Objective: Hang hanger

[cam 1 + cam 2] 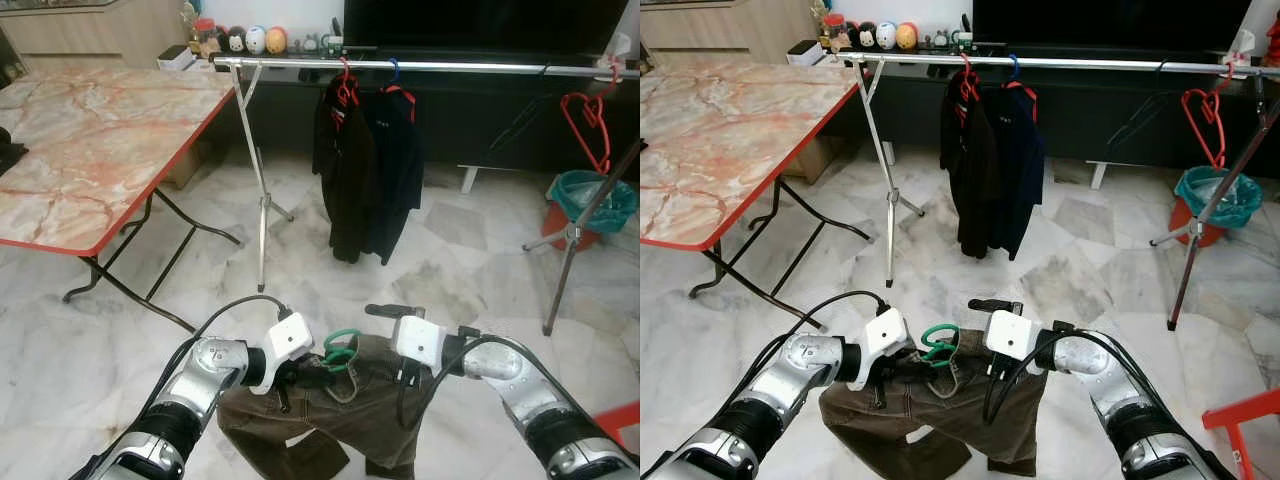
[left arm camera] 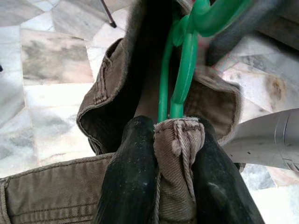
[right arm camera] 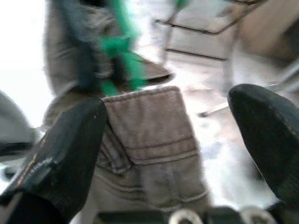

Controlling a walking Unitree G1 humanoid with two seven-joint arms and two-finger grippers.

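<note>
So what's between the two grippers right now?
In the left eye view, the green hanger and the brown trousers' waistband lie between the left gripper and right gripper.

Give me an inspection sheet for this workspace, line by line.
Surface: marble floor; folding table to the robot's left.
Job's things: brown trousers on a green hanger, held low between both arms; rail ahead.
Clutter: two dark garments and an empty red hanger on the rail; a bin at right.
Grippers: left gripper, jaws shut on the waistband by the hanger; right gripper, jaws open around the cloth.
Cables: black leads loop over both wrists.
Surroundings: dark TV unit, figurines behind.
</note>
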